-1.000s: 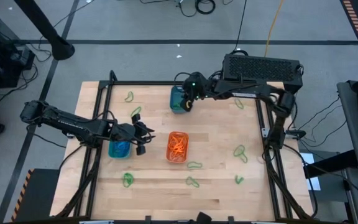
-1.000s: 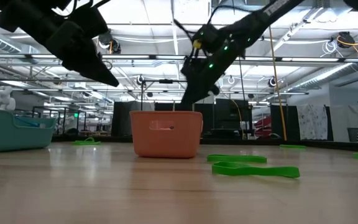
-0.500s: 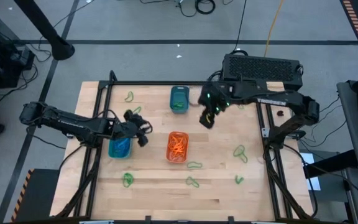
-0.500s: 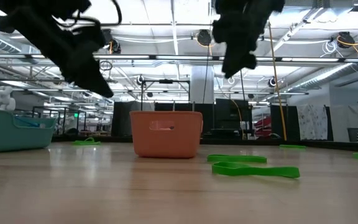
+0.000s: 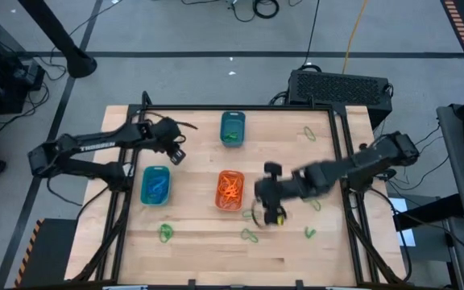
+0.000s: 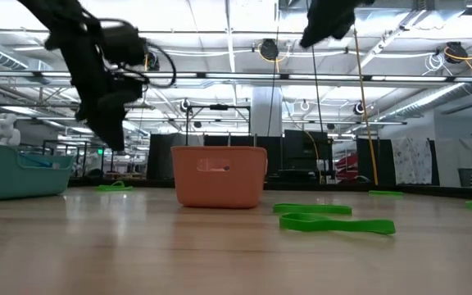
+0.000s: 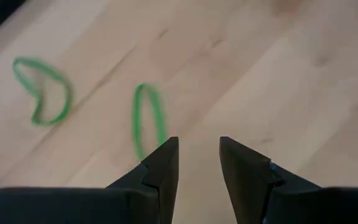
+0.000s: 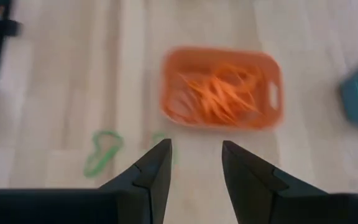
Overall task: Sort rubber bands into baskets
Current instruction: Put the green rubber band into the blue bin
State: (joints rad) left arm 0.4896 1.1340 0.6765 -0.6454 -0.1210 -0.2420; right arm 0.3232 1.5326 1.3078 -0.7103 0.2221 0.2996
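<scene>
— Wooden table from above: where are the baskets?
— Dark teal basket at the far edge, turquoise basket at the left, orange basket in the middle, full of orange rubber bands. Green rubber bands lie loose on the wood.
— And the arms?
— Left gripper hangs over the far left part, near two green loops. Right gripper is just right of the orange basket.
— From table height?
— Orange basket centre, a teal one at the left edge, green bands flat in front. Both arms hang well above the wood.
— Left wrist camera?
— Left gripper empty, fingers parted a little, two green loops beyond them.
— Right wrist?
— Right gripper likewise parted and empty, orange basket ahead, a green band beside it.
</scene>
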